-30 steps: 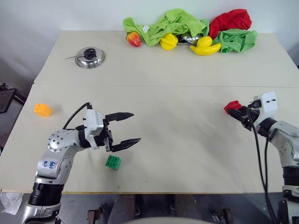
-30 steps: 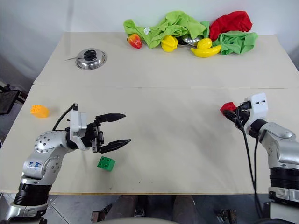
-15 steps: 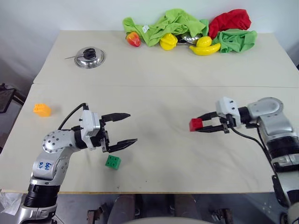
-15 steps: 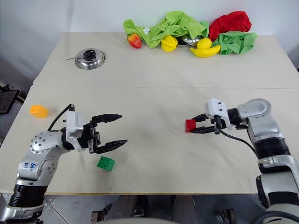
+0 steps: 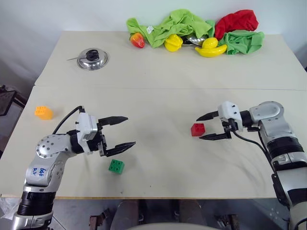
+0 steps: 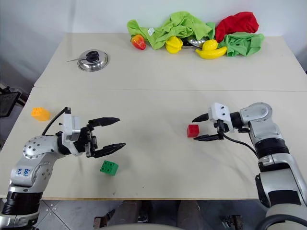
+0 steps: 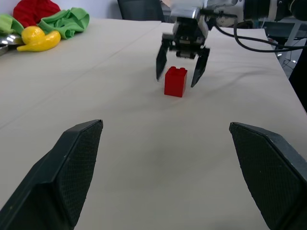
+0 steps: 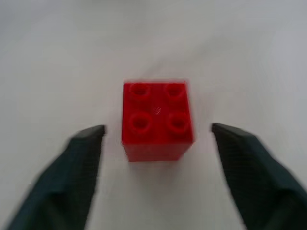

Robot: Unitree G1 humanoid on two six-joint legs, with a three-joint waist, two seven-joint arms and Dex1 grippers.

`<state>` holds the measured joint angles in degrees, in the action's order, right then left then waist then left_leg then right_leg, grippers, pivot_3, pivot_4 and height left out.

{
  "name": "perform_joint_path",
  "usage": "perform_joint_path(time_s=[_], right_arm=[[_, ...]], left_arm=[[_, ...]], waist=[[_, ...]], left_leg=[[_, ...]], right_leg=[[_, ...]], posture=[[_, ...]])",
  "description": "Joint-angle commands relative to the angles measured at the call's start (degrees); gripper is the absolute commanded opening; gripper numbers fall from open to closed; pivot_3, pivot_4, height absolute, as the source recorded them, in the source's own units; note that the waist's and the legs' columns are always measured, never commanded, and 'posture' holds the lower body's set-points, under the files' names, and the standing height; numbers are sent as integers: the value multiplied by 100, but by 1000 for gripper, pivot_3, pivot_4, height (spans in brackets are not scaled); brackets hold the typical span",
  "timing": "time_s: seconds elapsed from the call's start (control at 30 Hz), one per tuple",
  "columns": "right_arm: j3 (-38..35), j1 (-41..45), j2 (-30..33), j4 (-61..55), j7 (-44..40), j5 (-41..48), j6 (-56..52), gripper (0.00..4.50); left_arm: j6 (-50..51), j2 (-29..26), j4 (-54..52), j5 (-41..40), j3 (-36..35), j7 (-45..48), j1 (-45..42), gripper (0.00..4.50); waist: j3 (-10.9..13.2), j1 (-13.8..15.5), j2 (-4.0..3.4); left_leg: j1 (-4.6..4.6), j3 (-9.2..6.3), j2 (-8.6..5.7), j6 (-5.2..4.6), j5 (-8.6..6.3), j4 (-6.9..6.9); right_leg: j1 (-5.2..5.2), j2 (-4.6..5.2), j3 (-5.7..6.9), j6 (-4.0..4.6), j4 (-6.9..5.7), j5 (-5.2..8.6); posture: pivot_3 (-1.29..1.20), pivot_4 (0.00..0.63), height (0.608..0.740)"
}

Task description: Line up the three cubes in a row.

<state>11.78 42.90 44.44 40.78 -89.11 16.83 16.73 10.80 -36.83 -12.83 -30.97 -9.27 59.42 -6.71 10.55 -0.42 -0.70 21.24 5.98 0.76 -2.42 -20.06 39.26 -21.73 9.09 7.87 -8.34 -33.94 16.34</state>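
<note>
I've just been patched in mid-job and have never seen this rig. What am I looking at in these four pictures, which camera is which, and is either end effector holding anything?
It is a two-armed humanoid at a beige table. Two pictures come from its head, looking down over both arms; the other two come from cameras on each wrist, looking out along that arm's two black fingers.

On the table lie three small studded cubes: the orange cube at the robot's far left, the green cube near the front edge, and the red cube right of centre. At the back are a metal lid, toy fruit and green and red cloths.

Nothing is held. The left end effector is open above the green cube. The right end effector is open, its fingers either side of the red cube, not touching it.
</note>
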Motion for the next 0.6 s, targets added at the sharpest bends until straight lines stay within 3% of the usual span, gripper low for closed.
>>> perform_joint_path(time_s=[0.03, 0.13, 0.3, 0.47, 0.6], right_arm=[[-528, -304, 342, -798, -339, 963, -10, 4481], [-961, -1034, 540, -1817, -339, 1931, -636, 4481], [-1550, -2405, 372, -3253, -116, 2686, -1391, 4481], [-1494, -3639, -225, -4373, 97, 2604, -1189, 4481], [-1411, -4004, -473, -4409, -302, 2268, -458, 4481]], left_arm=[[-13, -170, 59, -210, -601, -9, 313, 4500], [-237, -259, 525, -203, -1192, 75, 734, 4500], [-500, -433, 1097, -504, -2087, 766, 1552, 4500], [-1036, -777, 1706, -261, -2468, 1500, 2191, 4500], [-1269, -839, 1517, -302, -2400, 1823, 2264, 4500]], waist=[[0, 5, 0], [0, 16, 0], [1, 21, 6], [2, 28, 9], [1, 41, 12]], left_leg=[[0, -1, 0, 0, 0, -2], [-1, -2, 0, 0, -1, -2], [-2, -4, 5, 2, -8, -2], [-8, -1, 7, 6, -17, -2], [-10, 4, -3, -3, -22, -2]], right_leg=[[0, 0, 1, 0, 3, 0], [1, 1, 2, 0, 3, 0], [4, 0, 7, 3, 5, 1], [3, 4, 4, 4, 4, 2], [0, 24, 3, 4, -2, 2]], posture=[[0, 150, 740], [0, 150, 740], [0, 150, 740], [0, 150, 740], [0, 150, 740]])
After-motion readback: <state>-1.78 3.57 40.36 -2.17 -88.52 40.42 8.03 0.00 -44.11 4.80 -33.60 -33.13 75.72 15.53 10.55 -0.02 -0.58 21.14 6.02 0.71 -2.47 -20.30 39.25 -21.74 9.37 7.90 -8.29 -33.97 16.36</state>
